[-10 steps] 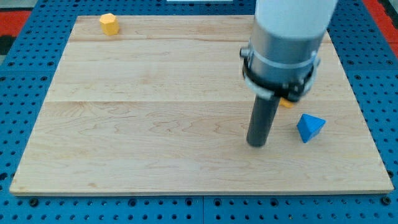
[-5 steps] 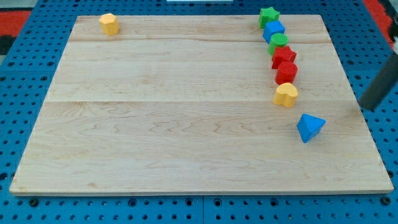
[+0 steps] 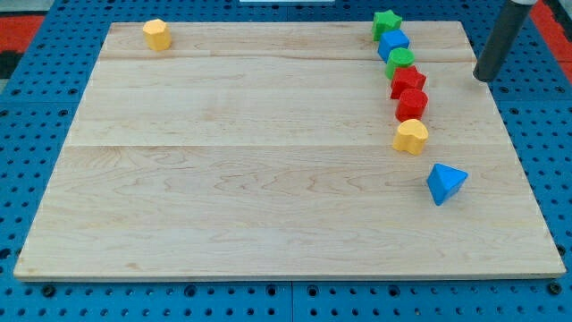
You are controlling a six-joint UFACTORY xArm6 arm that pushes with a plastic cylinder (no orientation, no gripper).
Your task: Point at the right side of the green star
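Note:
The green star sits at the top of the board, heading a close column of blocks: a blue block, a green block, and two red blocks. My tip is at the board's right edge, well to the right of and below the star, level with the upper red block. It touches no block.
A yellow block lies just below the column. A blue triangular block lies lower right. Another yellow block sits at the top left. The wooden board rests on a blue pegboard.
The rod swung from the board's middle out to the right edge, then moved up along that edge toward the view's top. The blocks have not moved.

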